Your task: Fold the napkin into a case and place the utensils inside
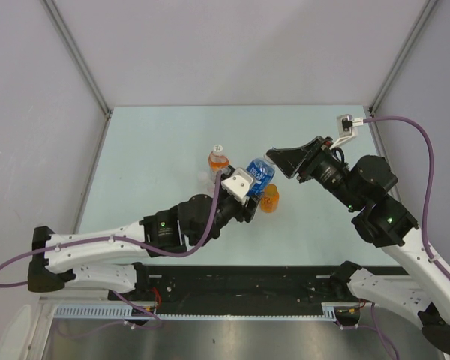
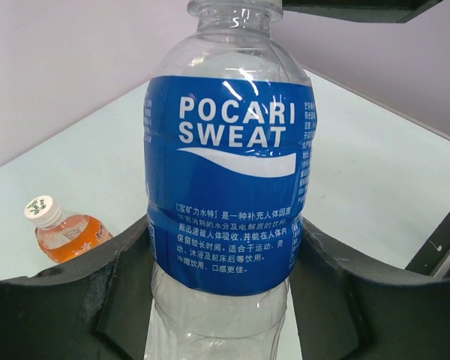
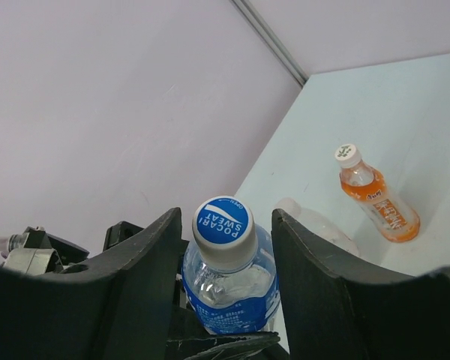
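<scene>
No napkin or utensils show in any view. A clear bottle with a blue Pocari Sweat label (image 1: 260, 175) (image 2: 229, 180) is held off the table, tilted toward the right arm. My left gripper (image 1: 242, 189) (image 2: 223, 229) is shut on its lower body, one finger on each side of the label. The bottle's blue-and-white cap (image 3: 223, 225) sits between the fingers of my right gripper (image 1: 274, 162) (image 3: 226, 217). A narrow gap still shows on both sides of the cap, so that gripper is open.
A small orange drink bottle (image 1: 218, 159) (image 3: 379, 199) (image 2: 64, 232) with a white cap stands on the pale green table (image 1: 150, 150). A clear bottle (image 3: 315, 223) stands beside it. An orange object (image 1: 270, 199) shows under the held bottle. Grey walls enclose the table.
</scene>
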Robot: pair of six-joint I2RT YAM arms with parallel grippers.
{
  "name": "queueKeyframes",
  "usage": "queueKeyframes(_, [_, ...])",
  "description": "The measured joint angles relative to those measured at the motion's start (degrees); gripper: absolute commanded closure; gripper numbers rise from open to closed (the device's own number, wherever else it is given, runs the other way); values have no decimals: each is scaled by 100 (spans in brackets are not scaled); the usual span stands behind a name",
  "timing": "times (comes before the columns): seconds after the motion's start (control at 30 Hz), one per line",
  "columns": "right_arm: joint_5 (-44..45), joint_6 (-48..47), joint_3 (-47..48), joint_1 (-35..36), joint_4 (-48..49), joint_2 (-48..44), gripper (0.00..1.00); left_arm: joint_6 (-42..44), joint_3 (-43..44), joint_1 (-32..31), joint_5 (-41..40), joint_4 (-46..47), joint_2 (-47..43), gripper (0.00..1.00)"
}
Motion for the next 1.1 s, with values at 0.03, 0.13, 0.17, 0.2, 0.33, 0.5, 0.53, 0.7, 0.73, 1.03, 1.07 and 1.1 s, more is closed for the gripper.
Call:
queueKeyframes(0.03, [4,-2,0,9,-2,0,46,11,0,-4,0,2,13,100])
queueKeyframes(0.13, [22,-2,0,24,0,0,48,50,0,-22,0,15,50,100])
queueKeyframes(0.17, [24,0,0,31,0,7,49,59,0,-28,0,22,59,100])
queueKeyframes(0.2, [24,-2,0,33,2,15,49,61,0,-35,0,26,68,100])
queueKeyframes(0.33, [24,-2,0,48,-2,81,49,94,0,-79,-2,39,101,100])
queueKeyframes(0.5, [26,-7,0,63,-37,122,67,111,0,-90,-9,59,109,100])
queueKeyframes(0.53, [26,-13,0,63,-46,120,73,114,0,-90,-11,74,109,100])
queueKeyframes(0.7, [72,-96,0,70,-83,111,55,131,-20,-90,-17,85,109,100])
queueKeyframes(0.73, [87,-94,0,72,-92,105,50,146,-28,-98,-22,101,109,100])
queueKeyframes(1.03, [323,-90,-2,81,-129,-7,37,162,-37,-101,-72,168,109,100])
queueKeyframes(1.07, [328,-92,0,81,-129,-17,42,162,-37,-101,-83,173,109,100])
queueKeyframes(1.1, [330,-90,0,81,-129,-31,45,162,-37,-101,-94,170,109,100])
